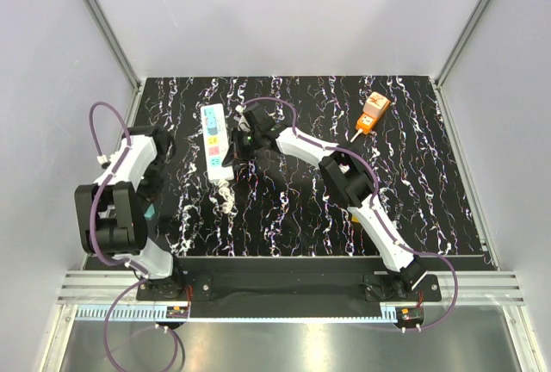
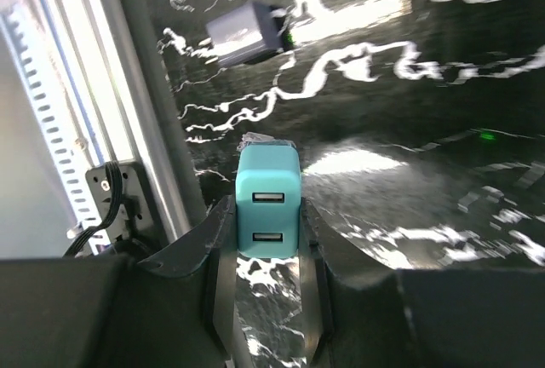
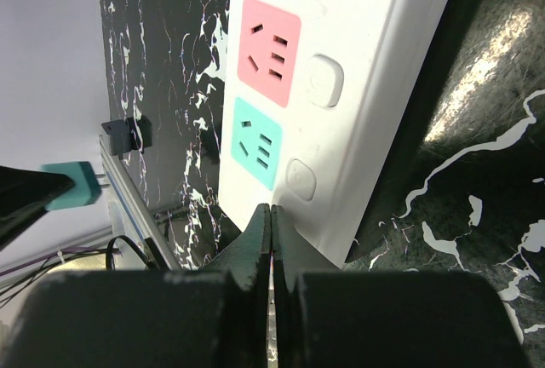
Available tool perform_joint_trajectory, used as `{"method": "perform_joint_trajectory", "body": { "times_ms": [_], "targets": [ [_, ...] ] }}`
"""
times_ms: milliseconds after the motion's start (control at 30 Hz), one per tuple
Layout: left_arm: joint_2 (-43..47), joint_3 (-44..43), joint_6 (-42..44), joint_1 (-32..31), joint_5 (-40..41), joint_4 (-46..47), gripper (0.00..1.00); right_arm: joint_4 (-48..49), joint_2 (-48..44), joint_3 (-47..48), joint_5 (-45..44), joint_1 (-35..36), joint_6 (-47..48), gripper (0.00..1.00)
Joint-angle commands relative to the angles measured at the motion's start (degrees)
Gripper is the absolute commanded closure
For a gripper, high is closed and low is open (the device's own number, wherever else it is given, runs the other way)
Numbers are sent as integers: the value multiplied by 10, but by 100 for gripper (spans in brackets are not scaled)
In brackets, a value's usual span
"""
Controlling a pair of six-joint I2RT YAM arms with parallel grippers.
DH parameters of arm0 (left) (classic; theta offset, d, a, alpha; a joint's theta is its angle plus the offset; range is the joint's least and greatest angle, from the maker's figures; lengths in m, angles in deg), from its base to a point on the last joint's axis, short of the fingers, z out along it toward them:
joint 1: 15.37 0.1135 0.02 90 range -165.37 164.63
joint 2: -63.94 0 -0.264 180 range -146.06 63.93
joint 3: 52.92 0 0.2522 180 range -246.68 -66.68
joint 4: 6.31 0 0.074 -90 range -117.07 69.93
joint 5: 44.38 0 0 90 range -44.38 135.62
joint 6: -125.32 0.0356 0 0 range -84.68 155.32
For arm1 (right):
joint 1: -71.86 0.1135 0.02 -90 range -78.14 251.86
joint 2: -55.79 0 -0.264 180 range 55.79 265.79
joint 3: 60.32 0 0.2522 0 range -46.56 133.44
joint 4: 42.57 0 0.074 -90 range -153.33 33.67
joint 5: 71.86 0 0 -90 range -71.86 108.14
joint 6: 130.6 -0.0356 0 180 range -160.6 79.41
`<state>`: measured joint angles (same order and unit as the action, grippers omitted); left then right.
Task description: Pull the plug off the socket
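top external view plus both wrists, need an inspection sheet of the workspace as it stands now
surface: black marbled table with white veins
job's things: white socket lies flat, left of centre; teal plug is out of it
clutter: orange box at far right, apart from everything else
grippers: left gripper shut on the plug; right gripper shut, tips at the socket's edge
cables: purple cable loops on both arms
surroundings: pale walls; metal rail along the near edge
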<state>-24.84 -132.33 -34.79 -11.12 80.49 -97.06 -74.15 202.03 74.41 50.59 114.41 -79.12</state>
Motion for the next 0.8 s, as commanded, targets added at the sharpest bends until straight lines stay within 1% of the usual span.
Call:
{"method": "perform_joint_trajectory", "body": {
  "times_ms": [0, 167, 400, 767],
  "targets": [
    [-11, 20, -36, 7, 29, -114, 100, -69, 41, -10, -49, 4, 35, 100],
    [-25, 42, -32, 30, 29, -83, 100, -70, 41, -10, -48, 4, 35, 100],
    [-80, 55, -14, 52, 36, -42, 100, -70, 41, -11, -48, 4, 37, 100],
    [-116, 55, -1, 55, 41, -16, 100, -70, 40, -10, -47, 4, 38, 100]
  ]
}}
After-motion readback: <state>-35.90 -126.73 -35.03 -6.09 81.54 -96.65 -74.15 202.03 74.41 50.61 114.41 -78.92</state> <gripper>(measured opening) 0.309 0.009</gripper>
